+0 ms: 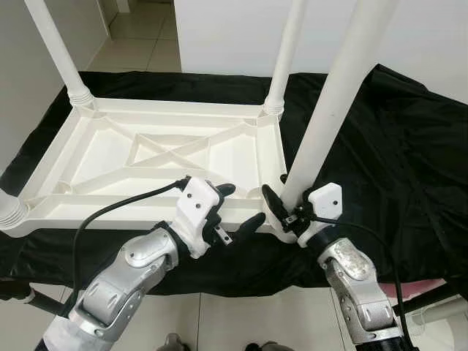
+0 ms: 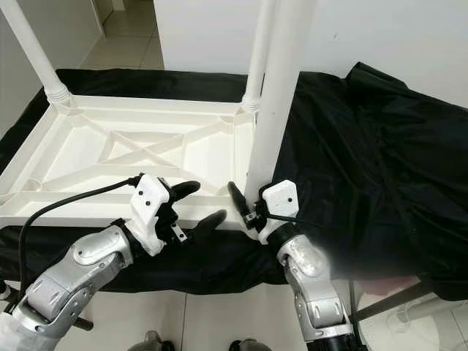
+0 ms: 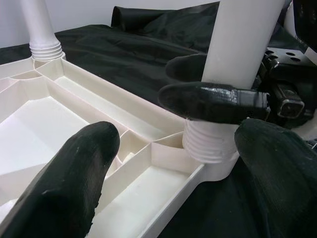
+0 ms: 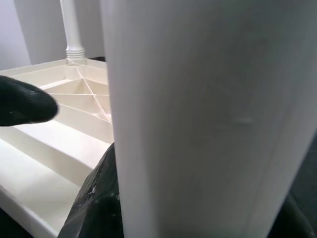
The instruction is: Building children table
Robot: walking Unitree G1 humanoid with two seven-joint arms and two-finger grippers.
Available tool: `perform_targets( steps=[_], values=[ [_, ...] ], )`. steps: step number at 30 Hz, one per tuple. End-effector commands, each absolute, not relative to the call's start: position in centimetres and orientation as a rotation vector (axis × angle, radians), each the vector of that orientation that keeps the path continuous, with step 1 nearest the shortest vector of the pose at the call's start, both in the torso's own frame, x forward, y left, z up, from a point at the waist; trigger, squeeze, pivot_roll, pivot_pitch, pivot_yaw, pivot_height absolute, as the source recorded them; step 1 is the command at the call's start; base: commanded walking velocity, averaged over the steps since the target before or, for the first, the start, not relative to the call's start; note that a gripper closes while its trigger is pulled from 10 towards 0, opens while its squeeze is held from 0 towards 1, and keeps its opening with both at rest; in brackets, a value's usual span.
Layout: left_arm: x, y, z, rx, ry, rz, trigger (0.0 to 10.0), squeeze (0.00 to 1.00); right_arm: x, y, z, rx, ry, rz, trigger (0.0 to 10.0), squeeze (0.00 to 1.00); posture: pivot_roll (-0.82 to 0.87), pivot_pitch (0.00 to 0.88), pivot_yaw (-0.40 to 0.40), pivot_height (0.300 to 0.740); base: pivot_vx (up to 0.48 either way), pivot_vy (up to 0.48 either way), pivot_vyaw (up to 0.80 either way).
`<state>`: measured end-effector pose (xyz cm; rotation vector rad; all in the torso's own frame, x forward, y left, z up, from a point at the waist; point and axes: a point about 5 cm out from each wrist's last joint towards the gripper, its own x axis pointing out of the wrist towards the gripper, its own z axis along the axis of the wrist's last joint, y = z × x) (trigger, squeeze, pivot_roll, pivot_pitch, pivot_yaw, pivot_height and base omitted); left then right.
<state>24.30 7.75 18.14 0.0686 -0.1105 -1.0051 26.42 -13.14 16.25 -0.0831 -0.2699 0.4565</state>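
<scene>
I've got the white plastic kids' table top (image 1: 157, 157) lying upside down on black cloth (image 1: 395, 146), ribbed underside w/ X-shaped bracing facing up. Three round white plastic legs stand upright in corner sockets: far-left leg (image 1: 55, 47), far-right leg (image 1: 287, 51), near-right leg (image 1: 344, 95), the last one w/ its threaded base (image 3: 210, 144) seated in the corner socket. Near-left corner shows a ribbed collar (image 1: 11, 208); can't tell more there.
</scene>
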Motion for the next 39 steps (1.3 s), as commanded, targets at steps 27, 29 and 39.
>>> perform_targets(
  steps=[27,29,39],
  values=[
    [23.5,7.4,18.0,0.089,-0.094,-1.16,10.0,0.0,25.7,-15.4,13.4,-0.248,-0.151,0.547,10.0,0.0,-0.03,0.105,-0.017,0.74,0.0,0.0,0.0],
    [23.5,7.3,18.0,0.088,-0.094,-1.164,10.0,0.0,25.9,-15.4,13.2,-0.271,-0.152,0.566,10.0,0.0,-0.03,0.105,-0.017,0.74,0.0,0.0,0.0],
    [23.5,7.4,18.1,0.091,-0.094,-1.158,10.0,0.0,26.0,-15.1,12.7,-0.297,-0.13,0.621,10.0,0.0,-0.03,0.114,-0.02,0.74,0.0,0.0,0.0]
  ],
)
